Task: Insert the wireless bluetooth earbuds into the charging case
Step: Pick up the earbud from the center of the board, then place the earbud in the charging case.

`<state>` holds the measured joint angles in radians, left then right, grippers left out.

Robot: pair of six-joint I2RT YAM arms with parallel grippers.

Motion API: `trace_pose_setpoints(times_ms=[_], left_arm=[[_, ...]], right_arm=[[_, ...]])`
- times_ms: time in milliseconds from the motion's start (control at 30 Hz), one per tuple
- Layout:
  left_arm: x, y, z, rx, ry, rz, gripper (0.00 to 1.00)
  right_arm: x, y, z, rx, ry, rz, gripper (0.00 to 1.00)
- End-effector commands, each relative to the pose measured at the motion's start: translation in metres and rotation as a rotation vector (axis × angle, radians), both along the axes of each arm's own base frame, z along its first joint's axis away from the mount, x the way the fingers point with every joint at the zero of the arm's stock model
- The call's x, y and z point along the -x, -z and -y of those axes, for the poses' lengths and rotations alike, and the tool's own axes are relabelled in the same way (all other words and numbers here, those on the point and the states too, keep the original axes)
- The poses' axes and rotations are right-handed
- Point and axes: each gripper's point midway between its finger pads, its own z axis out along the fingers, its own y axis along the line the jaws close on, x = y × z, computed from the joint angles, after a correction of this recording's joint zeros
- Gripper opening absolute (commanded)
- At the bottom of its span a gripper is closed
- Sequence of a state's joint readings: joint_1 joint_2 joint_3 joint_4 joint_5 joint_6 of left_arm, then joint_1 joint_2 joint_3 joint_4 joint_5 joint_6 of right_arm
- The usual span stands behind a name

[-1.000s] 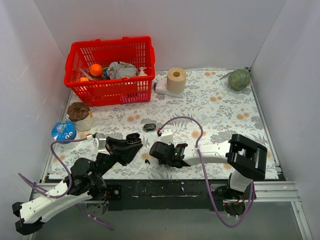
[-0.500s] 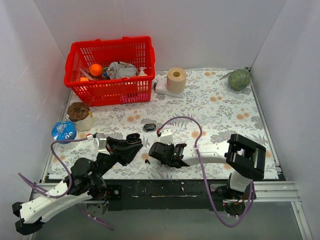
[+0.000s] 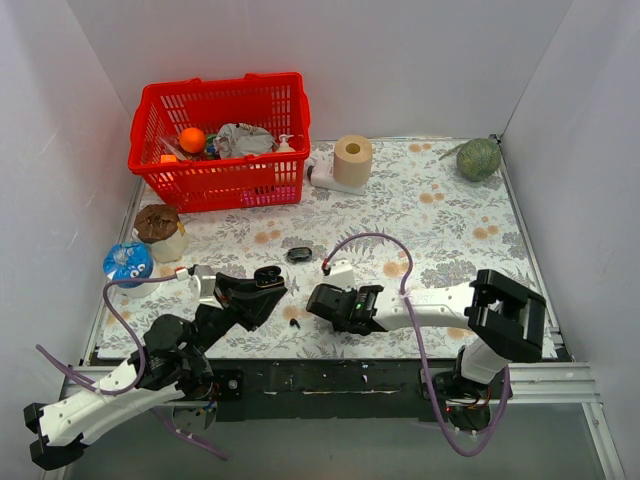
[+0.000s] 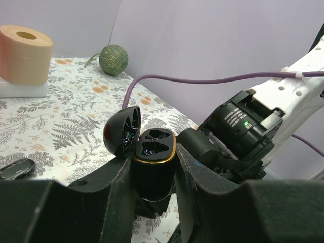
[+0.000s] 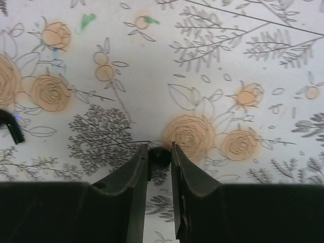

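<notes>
Reaching low leftward, the right arm seemingly pinches an earbud.

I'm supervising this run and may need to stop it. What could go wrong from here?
The right gripper pinches the tiny earbud only at its fingertips; it may slip out in transit. The open charging case in the left gripper has small sockets, so a slightly misaligned bud could miss or jam.

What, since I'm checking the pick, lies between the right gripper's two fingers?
A tiny black earbud, filling the gap between the right gripper's fingertips; the right wrist view shows it.
</notes>
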<state>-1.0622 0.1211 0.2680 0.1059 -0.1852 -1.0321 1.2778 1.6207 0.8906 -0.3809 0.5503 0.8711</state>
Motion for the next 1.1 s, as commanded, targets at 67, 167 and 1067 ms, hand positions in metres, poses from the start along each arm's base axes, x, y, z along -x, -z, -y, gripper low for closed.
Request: trace_pose_setpoints(times_ms=[67, 167, 1067], left_arm=[[-0.008, -0.021, -0.002, 0.011, -0.049, 0.065, 0.0], [-0.012, -0.029, 0.002, 0.01, -0.067, 0.113, 0.0], [-0.081, -0.119, 0.104, 0.041, -0.049, 0.539, 0.0]], right_arm=[[-0.032, -0.065, 0.022, -0.08, 0.026, 0.115, 0.01], [-0.052, -0.119, 0.021, -0.156, 0.007, 0.254, 0.01], [-0.032, -0.452, 0.048, -0.765, -0.335, 1.133, 0.01]])
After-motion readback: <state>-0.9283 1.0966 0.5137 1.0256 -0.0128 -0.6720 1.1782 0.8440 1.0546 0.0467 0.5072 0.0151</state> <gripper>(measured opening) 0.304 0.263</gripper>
